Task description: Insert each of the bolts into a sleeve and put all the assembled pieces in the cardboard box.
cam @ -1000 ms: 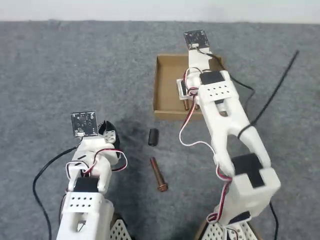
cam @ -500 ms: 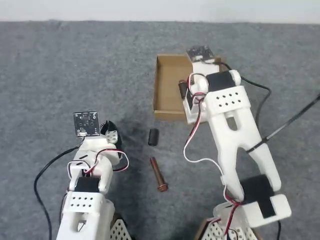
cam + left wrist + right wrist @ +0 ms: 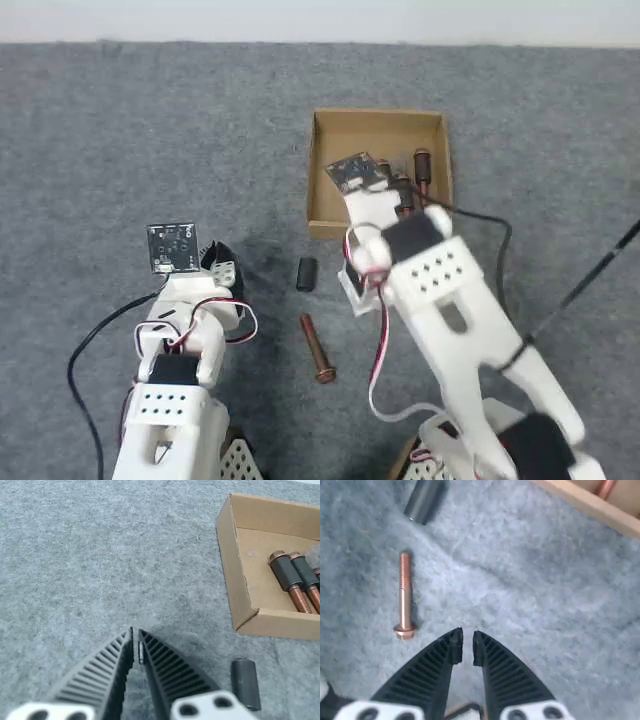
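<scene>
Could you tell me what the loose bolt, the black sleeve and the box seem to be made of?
The bolt looks like copper-coloured metal, with a dull sheen and a visible thread. The sleeve is matte black, perhaps rubber or plastic; I cannot tell which. The box is plain brown cardboard with raw cut edges.

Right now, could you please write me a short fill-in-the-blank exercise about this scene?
1. Exactly ____ bolt lies loose outside the cardboard box.
2. The black sleeve near it has ____ bolt inside.
3. The left gripper holds ____.
Missing words: one; no; nothing.
</scene>
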### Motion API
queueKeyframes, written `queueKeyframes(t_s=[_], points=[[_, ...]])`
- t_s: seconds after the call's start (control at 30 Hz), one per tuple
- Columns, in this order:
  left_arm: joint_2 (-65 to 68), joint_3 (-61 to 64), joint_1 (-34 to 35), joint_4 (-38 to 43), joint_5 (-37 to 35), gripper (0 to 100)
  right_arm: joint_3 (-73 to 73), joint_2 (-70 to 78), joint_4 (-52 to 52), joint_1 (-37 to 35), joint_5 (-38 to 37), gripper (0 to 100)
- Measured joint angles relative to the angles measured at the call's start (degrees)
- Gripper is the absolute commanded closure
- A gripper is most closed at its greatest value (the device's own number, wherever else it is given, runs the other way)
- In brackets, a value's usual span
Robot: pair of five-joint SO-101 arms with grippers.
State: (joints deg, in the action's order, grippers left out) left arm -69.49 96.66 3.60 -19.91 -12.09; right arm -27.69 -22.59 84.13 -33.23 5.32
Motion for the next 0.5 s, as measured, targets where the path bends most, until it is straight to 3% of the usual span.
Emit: queueKeyframes(t_s=[0.37, 0.5], points=[[0.0, 0.0, 0.0, 0.0, 0.0, 99, -13.19, -2.37, -23.91, -4.13, 8.7, 98.7], [0.0, 0.0, 0.0, 0.0, 0.0, 99, -13.19, -2.37, -27.43, -8.26, 9.76, 87.9]])
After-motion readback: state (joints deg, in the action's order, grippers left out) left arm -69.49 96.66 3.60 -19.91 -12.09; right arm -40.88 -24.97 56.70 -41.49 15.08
